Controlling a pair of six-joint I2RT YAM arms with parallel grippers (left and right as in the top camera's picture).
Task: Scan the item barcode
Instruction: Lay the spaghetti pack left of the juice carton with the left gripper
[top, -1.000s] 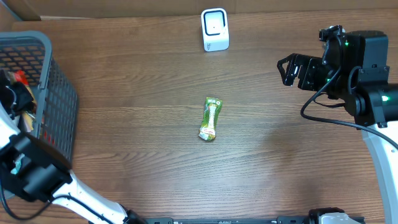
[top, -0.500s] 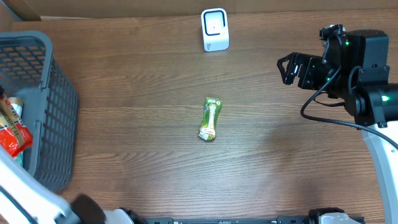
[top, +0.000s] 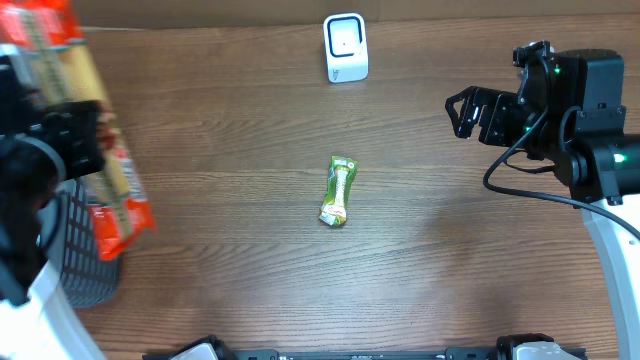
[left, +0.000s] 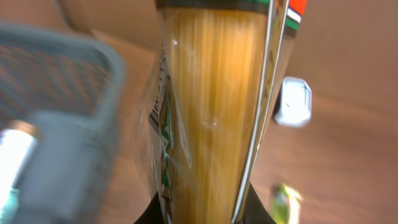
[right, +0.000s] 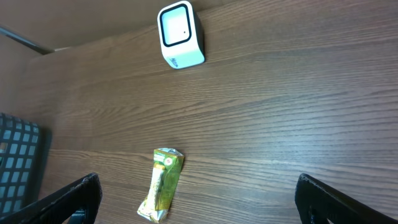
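The spaghetti packet (top: 108, 165) is raised at the left side of the desk (top: 250, 270), by the grey basket (top: 88, 270) — the left end effector (left: 208, 216) is clenched around its middle. A barcode (left: 155, 116) shows on the packet's edge in the left wrist view. The white scanner (top: 346, 47) stands at the far edge, well apart. A green snack packet (top: 339, 190) lies mid-desk. At the right, the right end effector (top: 461, 112) hovers above the desk — jaws spread wide, released.

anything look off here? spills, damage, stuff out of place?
Nothing spilled or visibly damaged. One green snack packet lies loose mid-table, slightly askew, apart from the basket and the scanner. The left gripper holds a spaghetti pack near the basket; motion blur hides its details overhead.
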